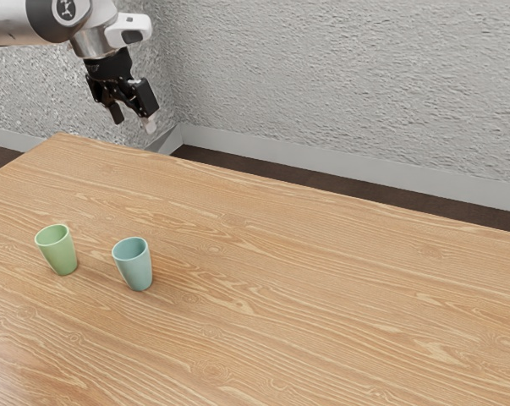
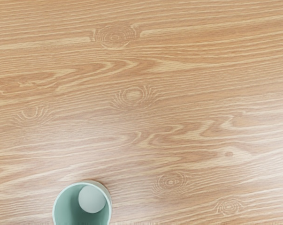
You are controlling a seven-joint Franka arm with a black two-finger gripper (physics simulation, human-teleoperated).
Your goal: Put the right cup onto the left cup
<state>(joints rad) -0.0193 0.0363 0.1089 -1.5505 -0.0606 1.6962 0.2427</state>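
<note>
Opening upward, the teal cup (image 1: 136, 269) and green cup (image 1: 59, 254) have vertical long axes.

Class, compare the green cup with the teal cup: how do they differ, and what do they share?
Colour: the green cup is a light leafy green, while the teal cup is a bluer green.
Place: the green cup stands nearer the exterior view's left, the teal cup further to its right.
Shared: both are upright, open-topped and narrower at the base.
</note>
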